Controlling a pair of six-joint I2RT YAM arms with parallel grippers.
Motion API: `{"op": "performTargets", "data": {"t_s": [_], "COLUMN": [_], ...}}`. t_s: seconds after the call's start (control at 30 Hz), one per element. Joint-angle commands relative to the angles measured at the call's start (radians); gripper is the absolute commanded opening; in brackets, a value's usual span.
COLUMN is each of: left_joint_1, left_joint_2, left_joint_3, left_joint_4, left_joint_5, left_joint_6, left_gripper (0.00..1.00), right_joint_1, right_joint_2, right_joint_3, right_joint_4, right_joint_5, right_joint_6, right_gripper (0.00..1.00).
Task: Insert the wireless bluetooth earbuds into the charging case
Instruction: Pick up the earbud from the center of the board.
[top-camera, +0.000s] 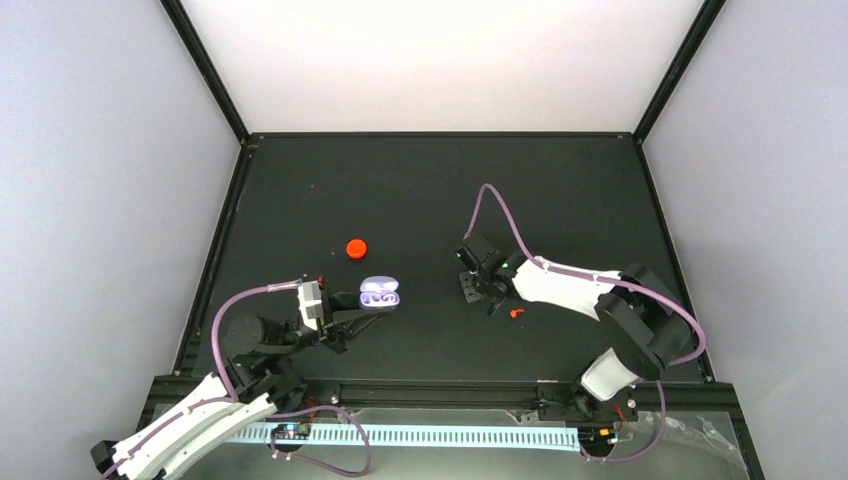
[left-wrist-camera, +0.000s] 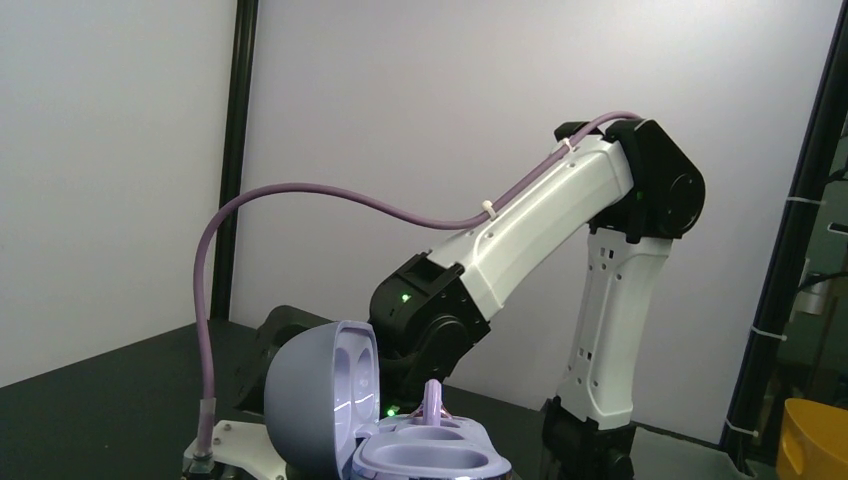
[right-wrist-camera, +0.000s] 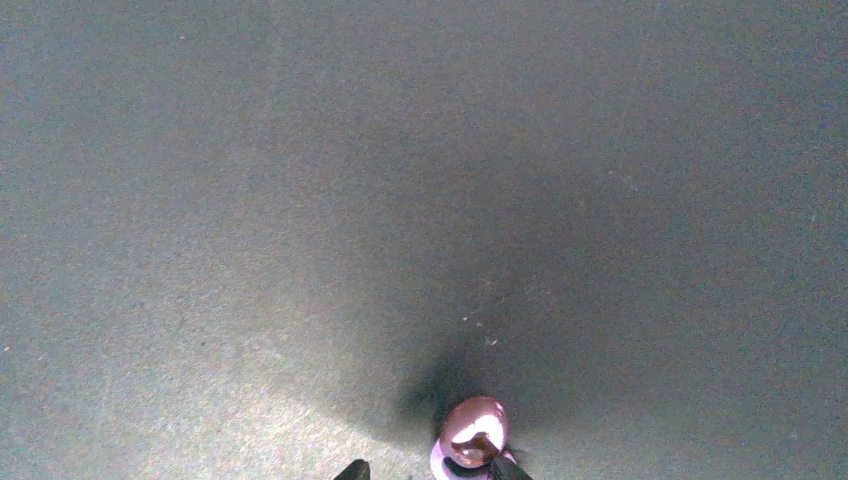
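Left arm enters from the near-left corner. The left gripper (top-camera: 368, 312) reaches toward the centre-left of the black table (top-camera: 430, 190). Its fingers are narrow and pinched on the near-left edge of the charging case (top-camera: 379, 296). The fingers do not show in the left wrist view, so the grip is read from the top view only.

Case lid (left-wrist-camera: 315, 405) is hinged open and stands upright at the left. Two oval hollows show inside it. Case base (left-wrist-camera: 430, 462) lies flat to the lid's right, wells facing up. One purple earbud (left-wrist-camera: 433, 398) stands up out of the far well, not lying flat. Cannot tell how deep it sits.

Round red cap (top-camera: 355, 248) on the table just beyond the case, apart from it.

Right of centre, well apart from the case, the right gripper (top-camera: 478, 290) points down at the table. In the right wrist view the second earbud (right-wrist-camera: 475, 432), glossy and purple-pink, rests on the table surface at the bottom edge. The gripper's two dark fingertips (right-wrist-camera: 356, 469) stand apart, with a gap wider than the bud. The bud sits up against the right-hand tip and clear of the other, so it is not pinched.

Small red bit (top-camera: 515, 313) on the table just near-right of that gripper.
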Motion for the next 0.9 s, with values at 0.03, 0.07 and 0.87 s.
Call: {"op": "performTargets", "data": {"t_s": [0.03,0.07,0.87], "left_joint_1": [-0.005,-0.005,-0.005], "left_joint_2": [-0.011,-0.01,-0.006], "left_joint_3": [0.013,0.013,0.011], "left_joint_4": [-0.002,-0.002,-0.005], "left_joint_5": [-0.003,-0.004,-0.008], "left_joint_6": [0.007,0.008,0.009], "left_gripper": [0.01,0.02,0.01], "right_joint_1": [-0.019,-0.021,-0.024], "right_joint_2": [0.035,0.038,0.001], "right_joint_3": [0.025,0.025,0.078], "right_joint_4": [0.019,0.019,-0.014], "right_joint_5": [0.012,0.007,-0.076], "right_joint_6": [-0.034,-0.034,0.16], "right_gripper": [0.29,0.28,0.01]}}
